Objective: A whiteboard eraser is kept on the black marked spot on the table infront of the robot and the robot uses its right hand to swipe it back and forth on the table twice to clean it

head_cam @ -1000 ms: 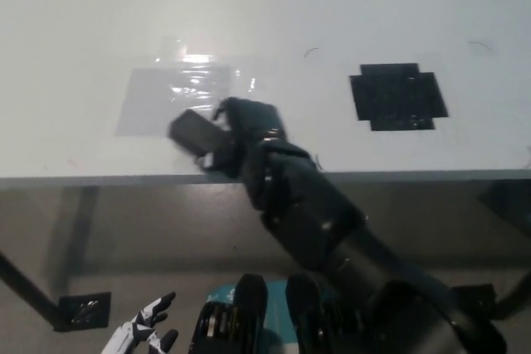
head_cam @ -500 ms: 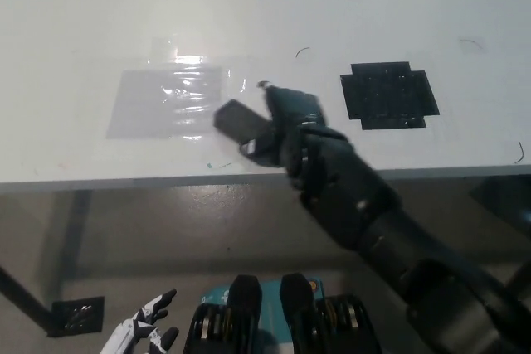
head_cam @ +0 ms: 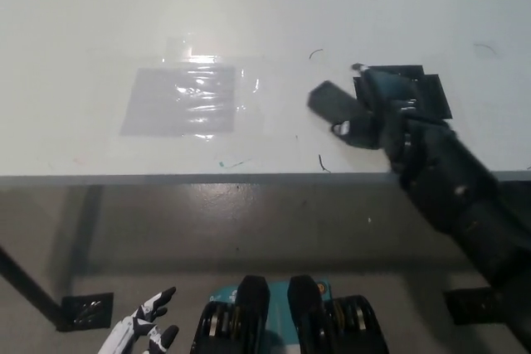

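Eraser seemingly gripped, right hand, white table

The bench is white, with a grey front edge running across the view. A clear film patch, glossy and wrinkled, lies flat on it left of centre. A black marked spot sits to the right, partly covered. The eraser is held over the bench just left of that spot, overlapping its edge. Small dark scuffs and a teal streak mark the surface near the front.
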You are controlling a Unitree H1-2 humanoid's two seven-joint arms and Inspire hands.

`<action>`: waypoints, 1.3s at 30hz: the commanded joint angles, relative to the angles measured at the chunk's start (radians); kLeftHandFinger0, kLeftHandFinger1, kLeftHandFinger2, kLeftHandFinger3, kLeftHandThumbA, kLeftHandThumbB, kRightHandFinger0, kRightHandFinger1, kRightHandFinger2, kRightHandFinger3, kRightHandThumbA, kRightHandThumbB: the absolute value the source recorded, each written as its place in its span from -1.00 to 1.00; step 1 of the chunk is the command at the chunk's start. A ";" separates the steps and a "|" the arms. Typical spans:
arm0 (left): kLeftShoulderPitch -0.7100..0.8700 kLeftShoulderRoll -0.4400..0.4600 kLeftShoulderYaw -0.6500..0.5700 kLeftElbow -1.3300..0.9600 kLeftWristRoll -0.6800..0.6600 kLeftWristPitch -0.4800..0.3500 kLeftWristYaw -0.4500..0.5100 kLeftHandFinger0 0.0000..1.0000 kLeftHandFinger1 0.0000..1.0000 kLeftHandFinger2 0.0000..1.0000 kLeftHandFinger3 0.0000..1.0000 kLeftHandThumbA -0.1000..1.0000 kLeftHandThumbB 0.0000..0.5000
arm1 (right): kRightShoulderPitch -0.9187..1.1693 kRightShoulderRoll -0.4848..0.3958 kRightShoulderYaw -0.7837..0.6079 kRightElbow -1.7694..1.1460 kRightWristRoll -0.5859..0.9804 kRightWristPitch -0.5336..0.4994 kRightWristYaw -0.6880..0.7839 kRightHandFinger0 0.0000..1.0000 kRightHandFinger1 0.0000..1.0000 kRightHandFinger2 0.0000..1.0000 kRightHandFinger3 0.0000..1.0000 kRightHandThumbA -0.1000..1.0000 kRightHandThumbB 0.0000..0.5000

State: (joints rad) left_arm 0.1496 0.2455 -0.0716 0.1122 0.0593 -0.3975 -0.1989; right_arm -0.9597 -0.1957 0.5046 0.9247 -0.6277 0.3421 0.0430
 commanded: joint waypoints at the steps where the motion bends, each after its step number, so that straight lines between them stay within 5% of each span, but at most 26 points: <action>1: 0.025 0.014 -0.006 -0.034 0.008 -0.021 -0.005 1.00 1.00 1.00 1.00 0.62 0.92 | 0.108 -0.149 -0.015 0.013 -0.014 0.008 0.002 -1.00 -1.00 -0.73 0.84 -0.86 -0.36; 2: 0.034 0.014 -0.007 -0.038 0.005 -0.019 -0.007 1.00 1.00 1.00 1.00 0.62 0.92 | 0.122 -0.160 -0.017 0.006 -0.012 0.010 0.002 -0.78 -0.75 -0.47 0.84 -0.97 -0.34; 3: 0.050 0.011 -0.009 -0.040 0.004 -0.022 -0.007 1.00 1.00 1.00 1.00 0.62 0.92 | 0.141 -0.179 -0.021 0.012 -0.008 0.022 0.011 -0.76 -0.70 -0.37 0.92 -0.86 -0.33; 7: 0.125 0.005 -0.018 -0.054 0.007 -0.036 -0.003 1.00 1.00 1.00 1.00 0.61 0.92 | 0.240 -0.234 -0.033 -0.014 0.000 0.001 -0.002 -0.67 -0.59 -0.23 1.00 -0.89 -0.23; 9: 0.170 0.005 -0.020 -0.054 0.014 -0.045 0.001 1.00 1.00 1.00 1.00 0.63 0.95 | 0.296 -0.258 -0.033 -0.029 0.001 -0.009 -0.003 -0.86 -0.74 -0.30 1.00 -0.87 -0.34; 10: 0.182 0.006 -0.020 -0.054 0.011 -0.045 0.001 1.00 1.00 1.00 1.00 0.63 0.95 | 0.315 -0.264 -0.035 -0.042 0.001 -0.004 -0.004 -0.73 -0.50 -0.10 1.00 -0.86 -0.39; 11: 0.191 0.006 -0.020 -0.053 0.008 -0.045 0.000 1.00 1.00 1.00 1.00 0.63 0.96 | 0.329 -0.269 -0.038 -0.053 0.001 0.000 -0.005 -0.25 0.14 0.45 1.00 -0.94 -0.31; 12: 0.203 0.008 -0.021 -0.056 0.013 -0.046 0.000 1.00 1.00 1.00 1.00 0.63 0.96 | 0.349 -0.276 -0.036 -0.068 -0.001 0.010 0.000 0.02 0.42 0.56 1.00 -0.86 -0.36; 16: 0.225 0.003 -0.027 -0.043 0.022 -0.058 0.003 1.00 1.00 1.00 1.00 0.63 0.98 | 0.390 -0.296 -0.041 -0.066 -0.001 0.006 -0.013 -0.89 -0.50 -0.08 1.00 -0.83 -0.38; 17: 0.228 0.004 -0.028 -0.044 0.020 -0.056 0.002 1.00 1.00 1.00 1.00 0.63 0.98 | 0.391 -0.296 -0.044 -0.061 0.002 0.006 -0.015 -0.85 -0.47 -0.08 1.00 -0.85 -0.37; 19: 0.233 0.007 -0.030 -0.041 0.011 -0.057 -0.003 1.00 1.00 1.00 1.00 0.63 0.97 | 0.392 -0.294 -0.051 -0.045 0.010 0.001 -0.027 -0.33 0.01 0.24 1.00 -0.86 -0.36; 22: 0.236 0.007 -0.029 -0.042 0.018 -0.056 0.002 1.00 1.00 1.00 1.00 0.65 0.98 | 0.398 -0.301 -0.049 -0.062 0.007 0.002 -0.024 -0.38 -0.08 0.21 1.00 -0.84 -0.42; 25: 0.235 0.006 -0.029 -0.036 0.021 -0.061 0.006 1.00 1.00 1.00 1.00 0.65 0.98 | 0.385 -0.302 -0.049 -0.018 0.008 -0.018 -0.038 -0.04 0.28 0.51 1.00 -0.64 -0.32; 26: 0.234 0.006 -0.027 -0.037 0.020 -0.060 0.007 1.00 1.00 1.00 1.00 0.65 0.99 | 0.380 -0.305 -0.047 -0.011 0.006 -0.011 -0.036 -0.08 0.23 0.51 1.00 -0.62 -0.32; 27: 0.232 0.007 -0.027 -0.038 0.020 -0.058 0.007 1.00 1.00 1.00 1.00 0.65 0.99 | 0.380 -0.308 -0.047 -0.008 0.003 -0.012 -0.044 -0.45 -0.14 0.27 1.00 -0.61 -0.31; 30: 0.227 0.009 -0.025 -0.038 0.018 -0.055 0.005 1.00 1.00 1.00 1.00 0.66 0.99 | 0.374 -0.315 -0.056 0.004 0.007 -0.006 -0.055 -0.76 -0.39 0.06 1.00 -0.66 -0.32; 31: 0.224 0.009 -0.024 -0.039 0.023 -0.054 0.008 1.00 1.00 1.00 1.00 0.66 0.99 | 0.368 -0.317 -0.063 0.019 0.013 -0.004 -0.062 -0.98 -0.67 -0.15 1.00 -0.66 -0.29; 33: 0.222 0.008 -0.023 -0.043 0.024 -0.052 0.009 1.00 1.00 1.00 1.00 0.67 0.98 | 0.377 -0.335 -0.084 -0.012 0.016 0.013 -0.083 -1.00 -0.80 -0.32 1.00 -0.82 -0.29; 34: 0.222 0.007 -0.023 -0.043 0.026 -0.052 0.010 1.00 1.00 1.00 1.00 0.67 0.98 | 0.376 -0.341 -0.084 -0.015 0.011 0.018 -0.083 -0.68 -0.29 0.18 1.00 -0.74 -0.32; 35: 0.220 0.005 -0.023 -0.044 0.028 -0.051 0.012 1.00 1.00 1.00 1.00 0.67 0.98 | 0.368 -0.352 -0.080 -0.018 -0.001 0.033 -0.078 0.13 0.67 0.97 1.00 -0.53 -0.07; 36: 0.218 0.004 -0.023 -0.045 0.030 -0.049 0.013 1.00 1.00 1.00 1.00 0.67 0.98 | 0.363 -0.357 -0.078 -0.022 -0.006 0.042 -0.075 0.55 0.99 1.00 1.00 -0.49 -0.17; 37: 0.215 0.004 -0.023 -0.048 0.028 -0.047 0.012 1.00 1.00 1.00 1.00 0.67 0.97 | 0.355 -0.363 -0.096 -0.026 0.003 0.067 -0.075 0.96 1.00 1.00 0.88 -0.52 -0.20; 38: 0.211 0.001 -0.023 -0.045 0.022 -0.052 0.011 1.00 1.00 1.00 1.00 0.63 0.95 | 0.348 -0.374 -0.159 -0.035 0.047 0.085 -0.106 -0.30 -0.09 0.38 1.00 -0.64 -0.34; 39: 0.209 0.000 -0.023 -0.043 0.020 -0.054 0.012 1.00 1.00 1.00 1.00 0.63 0.95 | 0.346 -0.379 -0.187 -0.040 0.066 0.089 -0.122 -0.60 -0.24 0.23 1.00 -0.66 -0.35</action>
State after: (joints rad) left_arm 0.3589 0.2420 -0.1001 0.0957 0.0758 -0.4127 -0.1980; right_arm -0.7373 -0.3871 0.4358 0.7597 -0.5985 0.2040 -0.0908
